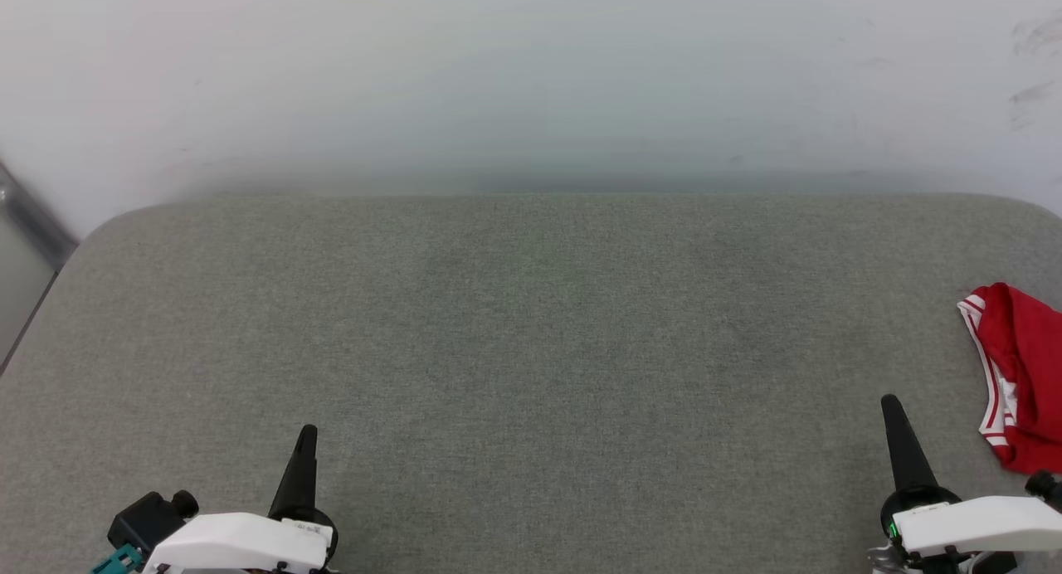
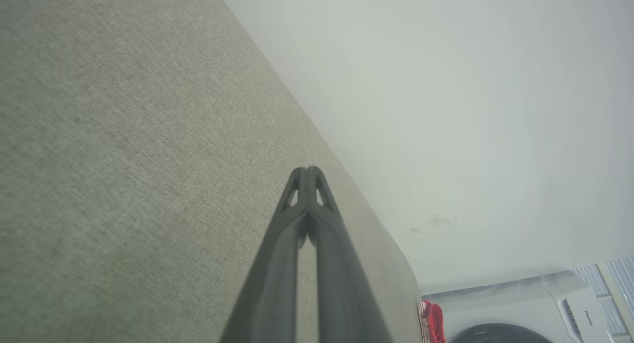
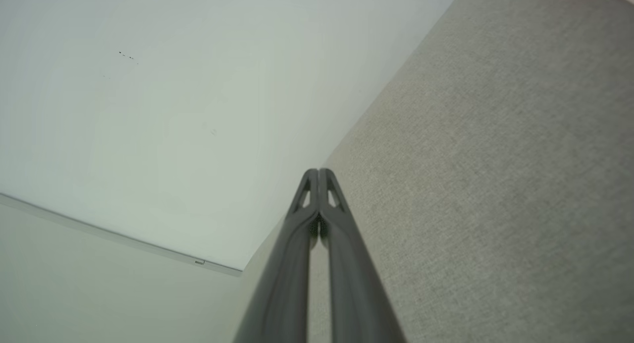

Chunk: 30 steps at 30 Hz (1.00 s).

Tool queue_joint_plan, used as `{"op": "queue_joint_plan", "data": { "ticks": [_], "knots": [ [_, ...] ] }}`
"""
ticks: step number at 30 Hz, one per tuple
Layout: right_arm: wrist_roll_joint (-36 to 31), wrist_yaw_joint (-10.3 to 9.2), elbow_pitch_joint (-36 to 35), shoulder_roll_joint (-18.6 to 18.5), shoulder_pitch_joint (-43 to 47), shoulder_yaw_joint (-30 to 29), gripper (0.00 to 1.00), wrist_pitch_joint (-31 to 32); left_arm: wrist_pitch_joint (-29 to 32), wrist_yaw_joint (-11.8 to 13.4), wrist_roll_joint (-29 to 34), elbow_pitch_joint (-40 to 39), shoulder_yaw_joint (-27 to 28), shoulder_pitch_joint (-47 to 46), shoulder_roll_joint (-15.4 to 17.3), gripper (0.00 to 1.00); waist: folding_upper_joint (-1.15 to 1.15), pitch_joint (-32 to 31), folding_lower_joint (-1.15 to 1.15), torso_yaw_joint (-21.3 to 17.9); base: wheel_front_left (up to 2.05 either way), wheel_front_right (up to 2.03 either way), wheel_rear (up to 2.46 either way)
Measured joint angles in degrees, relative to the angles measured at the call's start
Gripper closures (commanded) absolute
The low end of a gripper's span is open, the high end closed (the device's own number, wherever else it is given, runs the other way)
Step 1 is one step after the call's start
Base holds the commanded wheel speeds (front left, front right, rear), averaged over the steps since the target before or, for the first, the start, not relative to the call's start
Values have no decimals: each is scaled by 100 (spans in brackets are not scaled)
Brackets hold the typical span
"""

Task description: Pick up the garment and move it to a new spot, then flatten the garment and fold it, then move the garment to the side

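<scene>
The garment (image 1: 1022,375), red with red-and-white striped trim, lies bunched at the far right edge of the grey cloth-covered table (image 1: 531,333), partly cut off by the frame. A sliver of the garment (image 2: 432,325) also shows at the table's far end in the left wrist view. My right gripper (image 1: 893,406) is shut and empty, just left of the garment and apart from it. My left gripper (image 1: 308,435) is shut and empty near the front left of the table. Both wrist views show the fingertips pressed together, left gripper (image 2: 307,170) and right gripper (image 3: 318,172).
A pale wall (image 1: 531,76) rises right behind the table's far edge. A white washing machine (image 2: 535,313) stands beyond the table's right end. The table's rounded left corner (image 1: 108,226) borders a dark rail.
</scene>
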Motion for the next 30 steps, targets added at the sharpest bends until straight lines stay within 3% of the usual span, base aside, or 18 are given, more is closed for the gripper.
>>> {"op": "queue_joint_plan", "data": {
  "ticks": [30],
  "knots": [
    [1619,0,190,-2,-327,-62,100,448,425,-175,-1678,152,218,-330,2,100,0,57,0,-92,0,0,0]
  ]
}}
